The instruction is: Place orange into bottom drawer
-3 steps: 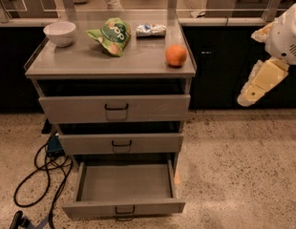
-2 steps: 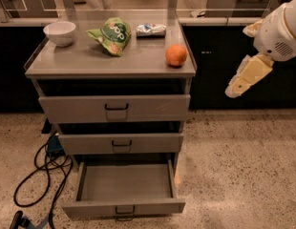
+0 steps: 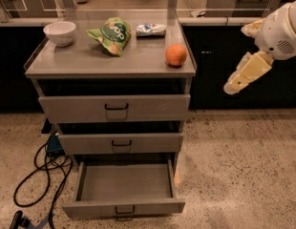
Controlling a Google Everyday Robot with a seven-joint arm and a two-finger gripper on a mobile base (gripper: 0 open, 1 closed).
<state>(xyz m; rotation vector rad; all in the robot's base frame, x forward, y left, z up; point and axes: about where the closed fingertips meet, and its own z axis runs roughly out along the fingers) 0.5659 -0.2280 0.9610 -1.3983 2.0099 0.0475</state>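
The orange (image 3: 176, 55) sits on the right side of the grey cabinet top (image 3: 138, 63), near its front edge. The bottom drawer (image 3: 124, 206) is pulled out, and its shallow grey tray holds nothing. My gripper (image 3: 232, 86) hangs in the air to the right of the cabinet, above the level of the top. It points down and to the left, it is apart from the orange, and I see nothing in it.
A white bowl (image 3: 60, 32), a green snack bag (image 3: 111, 35) and a small white-and-blue packet (image 3: 151, 29) lie on the cabinet top. The two upper drawers (image 3: 114, 108) are slightly open. Black cables (image 3: 40, 175) lie on the floor at the left. Dark counters stand behind.
My gripper has moved to the left, toward the cabinet's right side. The orange and the drawers have not moved.
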